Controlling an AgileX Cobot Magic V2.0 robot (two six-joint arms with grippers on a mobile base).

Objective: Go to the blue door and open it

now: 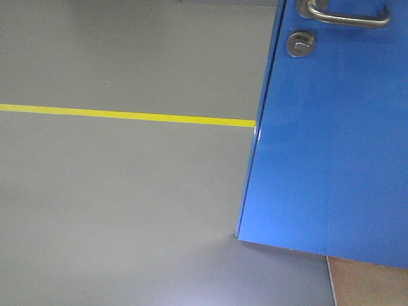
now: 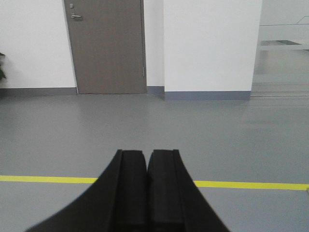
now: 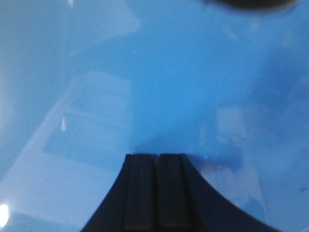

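The blue door (image 1: 331, 146) fills the right half of the front view, glossy, with its left edge swung out over the grey floor. Its silver lever handle (image 1: 347, 16) sits at the top, a round thumb-turn lock (image 1: 300, 44) just below. The door panel (image 3: 159, 87) fills the whole right wrist view, and my right gripper (image 3: 156, 155) is shut with its tips at or almost at the surface. My left gripper (image 2: 147, 152) is shut, holds nothing, and points across open floor, away from the blue door.
A yellow floor line (image 1: 127, 115) runs left from the door edge and shows as the yellow line (image 2: 251, 184) in the left wrist view. Far off stand a grey door (image 2: 106, 46), white walls and a white pillar (image 2: 212, 46). A tan strip (image 1: 370, 284) lies under the blue door.
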